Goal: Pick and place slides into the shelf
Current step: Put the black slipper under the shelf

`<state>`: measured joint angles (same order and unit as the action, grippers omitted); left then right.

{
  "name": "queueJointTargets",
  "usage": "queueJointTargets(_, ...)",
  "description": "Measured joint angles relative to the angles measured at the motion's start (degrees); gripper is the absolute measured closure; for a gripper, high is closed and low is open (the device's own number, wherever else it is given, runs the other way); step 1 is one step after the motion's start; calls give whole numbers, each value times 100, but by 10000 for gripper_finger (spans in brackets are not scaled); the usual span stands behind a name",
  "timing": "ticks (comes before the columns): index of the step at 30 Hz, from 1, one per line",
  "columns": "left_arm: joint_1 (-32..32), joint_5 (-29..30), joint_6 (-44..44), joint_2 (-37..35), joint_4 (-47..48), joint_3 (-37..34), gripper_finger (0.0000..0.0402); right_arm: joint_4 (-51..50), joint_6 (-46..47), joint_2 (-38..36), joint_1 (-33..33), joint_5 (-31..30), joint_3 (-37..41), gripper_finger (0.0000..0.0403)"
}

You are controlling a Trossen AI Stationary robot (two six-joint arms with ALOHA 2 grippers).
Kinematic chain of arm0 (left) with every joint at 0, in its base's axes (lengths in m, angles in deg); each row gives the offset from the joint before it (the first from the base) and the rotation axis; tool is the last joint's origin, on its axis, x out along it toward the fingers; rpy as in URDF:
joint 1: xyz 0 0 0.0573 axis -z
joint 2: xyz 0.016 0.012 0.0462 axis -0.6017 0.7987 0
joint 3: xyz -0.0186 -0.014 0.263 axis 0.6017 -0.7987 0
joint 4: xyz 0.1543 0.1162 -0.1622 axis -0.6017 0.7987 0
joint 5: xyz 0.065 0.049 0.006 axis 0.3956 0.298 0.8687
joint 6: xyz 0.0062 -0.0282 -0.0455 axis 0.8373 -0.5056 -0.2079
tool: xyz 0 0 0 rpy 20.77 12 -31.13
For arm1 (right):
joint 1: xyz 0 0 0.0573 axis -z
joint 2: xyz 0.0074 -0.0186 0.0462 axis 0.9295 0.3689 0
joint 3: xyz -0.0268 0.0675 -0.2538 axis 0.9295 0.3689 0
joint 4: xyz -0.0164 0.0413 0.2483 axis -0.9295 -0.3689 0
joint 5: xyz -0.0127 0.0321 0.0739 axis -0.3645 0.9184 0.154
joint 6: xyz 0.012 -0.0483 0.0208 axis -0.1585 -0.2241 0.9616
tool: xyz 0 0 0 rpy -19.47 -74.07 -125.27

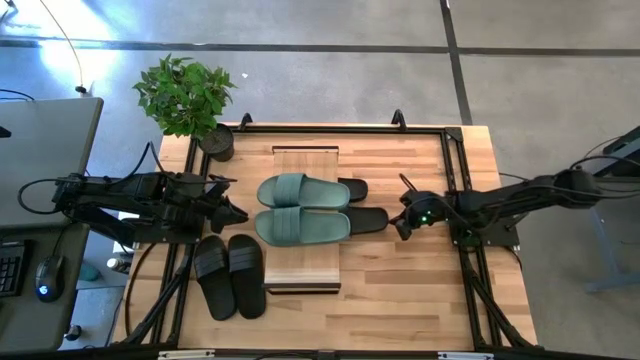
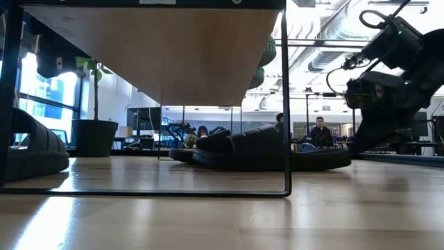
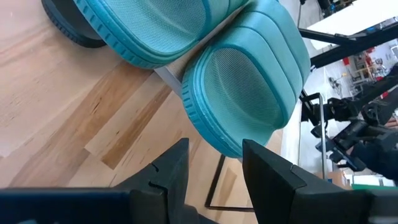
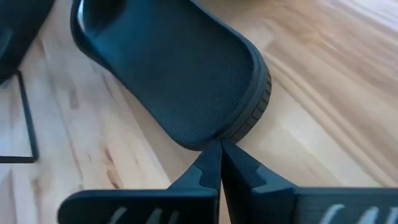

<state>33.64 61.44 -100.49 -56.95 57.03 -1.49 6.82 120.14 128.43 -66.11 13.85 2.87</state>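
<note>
A sage green pair of slides (image 1: pixel 300 208) lies on the shelf's light wood plank (image 1: pixel 305 160), toes toward the table's left. Two black slides (image 1: pixel 365 220) rest on the table under the shelf, heel ends sticking out on its right side. Another black pair (image 1: pixel 230 276) lies on the table near the left front. My right gripper (image 4: pixel 219 148) is shut, low over the table, its tips at the heel of the nearer black slide (image 4: pixel 180 74). My left gripper (image 3: pixel 214 163) is open, left of the shelf, facing a green slide's toe (image 3: pixel 242 93), nothing between its fingers. My right gripper comes slanting down from the table's right side, its shut fingertips (image 4: pixel 211 158) standing right at the heel rim (image 4: pixel 239 130) of the nearer black slide, which lies flat on the table. Whether the tips touch the rim I cannot tell.
A potted plant (image 1: pixel 185 95) stands at the far left corner of the table. The shelf's thin black frame leg (image 2: pixel 286 104) stands beside the black slides. Bare wood lies at the near right (image 1: pixel 420 300). People sit in the room beyond the table (image 2: pixel 319 128).
</note>
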Motion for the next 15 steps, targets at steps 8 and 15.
queueJointTargets(8, 1, -2, -64, 0, 0, 0, 268, 1099, -27, 857, 0, 173, -2, 403)
queueJointTargets(15, 1, -2, -65, 0, 0, 0, 268, 1564, -54, 1465, 0, 186, -181, 403)
